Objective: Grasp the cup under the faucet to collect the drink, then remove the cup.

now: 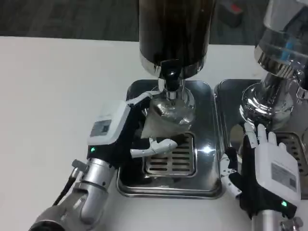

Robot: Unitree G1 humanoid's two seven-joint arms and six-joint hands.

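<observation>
Cup held under faucet

While your left hand gripped the clear cup beneath the faucet, over the back of the drip tray, your right hand rested with fingers spread wide, holding nothing, on the neighbouring tray's left edge.

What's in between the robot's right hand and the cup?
In the head view, the shiny drip tray lies between the right robot hand and the cup, which the left robot hand holds.

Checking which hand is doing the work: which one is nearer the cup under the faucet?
Left. The left hand grips the cup under the faucet; the right hand waits off to its right.
</observation>
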